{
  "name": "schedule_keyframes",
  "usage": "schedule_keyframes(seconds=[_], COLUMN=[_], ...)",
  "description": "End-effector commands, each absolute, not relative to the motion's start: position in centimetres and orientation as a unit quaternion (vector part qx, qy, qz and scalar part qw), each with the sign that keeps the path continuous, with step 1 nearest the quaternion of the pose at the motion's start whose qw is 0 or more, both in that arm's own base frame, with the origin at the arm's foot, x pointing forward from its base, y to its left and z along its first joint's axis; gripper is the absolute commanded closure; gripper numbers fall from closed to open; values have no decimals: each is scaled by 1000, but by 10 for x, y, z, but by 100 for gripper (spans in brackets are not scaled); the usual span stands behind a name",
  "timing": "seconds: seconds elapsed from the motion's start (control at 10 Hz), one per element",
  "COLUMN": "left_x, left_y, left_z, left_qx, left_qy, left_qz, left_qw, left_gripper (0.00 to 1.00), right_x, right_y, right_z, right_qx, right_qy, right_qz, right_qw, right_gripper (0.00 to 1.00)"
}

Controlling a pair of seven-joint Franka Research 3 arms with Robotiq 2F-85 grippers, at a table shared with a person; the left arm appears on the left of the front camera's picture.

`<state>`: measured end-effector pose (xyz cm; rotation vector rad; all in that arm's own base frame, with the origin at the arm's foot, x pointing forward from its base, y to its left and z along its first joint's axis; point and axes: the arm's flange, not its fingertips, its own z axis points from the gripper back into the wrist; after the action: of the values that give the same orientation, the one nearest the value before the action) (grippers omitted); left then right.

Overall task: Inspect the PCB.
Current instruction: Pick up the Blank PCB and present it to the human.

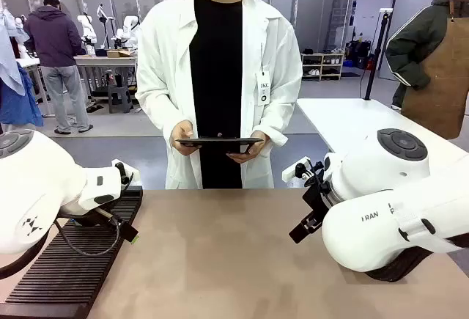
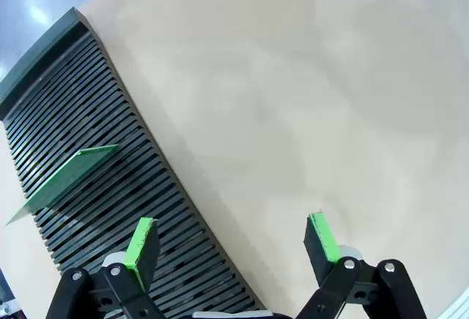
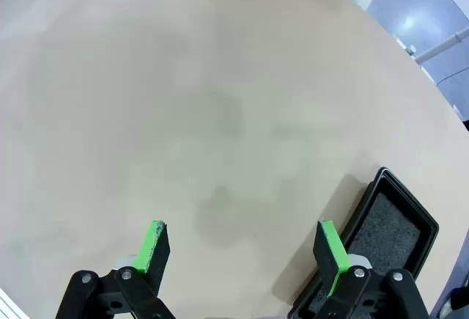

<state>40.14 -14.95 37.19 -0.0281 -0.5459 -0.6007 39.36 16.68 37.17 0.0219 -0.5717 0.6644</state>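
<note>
1. PCB [image 2: 69,176]: thin green board, seated edge-on between the slats of the rack [image 2: 124,136] and leaning. It sits in the half of the rack away from the bare surface [image 2: 315,92]. Nothing touches it.
2. Rack: black, long and ribbed with many parallel slots. It lies flat on the surface, under the left arm.
3. Left end effector [image 2: 231,235]: jaws spread wide, holding nothing. It hangs over the rack's edge that borders the bare surface, with one green pad above the slats and the other above the bare top. It is apart from the PCB.
4. Right end effector [image 3: 243,240]: jaws spread wide, holding nothing. It hangs over bare surface, well apart from the rack.
5. Tray [image 3: 392,227]: black, shallow and rectangular with a grey speckled lining. It lies on the surface just beside one finger of the right end effector, well apart from the rack.
6. Person [image 1: 220,62]: white coat over a black top, standing across the surface beyond the rack's far end.
7. Tablet [image 1: 218,142]: dark and flat, held level in both of the person's hands, well apart from the rack.
</note>
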Motion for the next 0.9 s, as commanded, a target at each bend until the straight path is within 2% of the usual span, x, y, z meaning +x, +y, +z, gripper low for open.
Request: schedule_keyframes(seconds=[0.0,0.8], left_x=[401,401], left_y=[-150,-150], left_z=[372,372], left_qx=[-14,-14], left_qy=[-266,-266], left_qz=[-292,-292], left_qw=[919,919], left_gripper=[0,0], right_x=[394,394], right_y=[167,167], right_z=[372,372], right_qx=[11,11], right_qy=[-277,-277], right_qz=[322,322], right_qw=[905,905], right_gripper=[0,0])
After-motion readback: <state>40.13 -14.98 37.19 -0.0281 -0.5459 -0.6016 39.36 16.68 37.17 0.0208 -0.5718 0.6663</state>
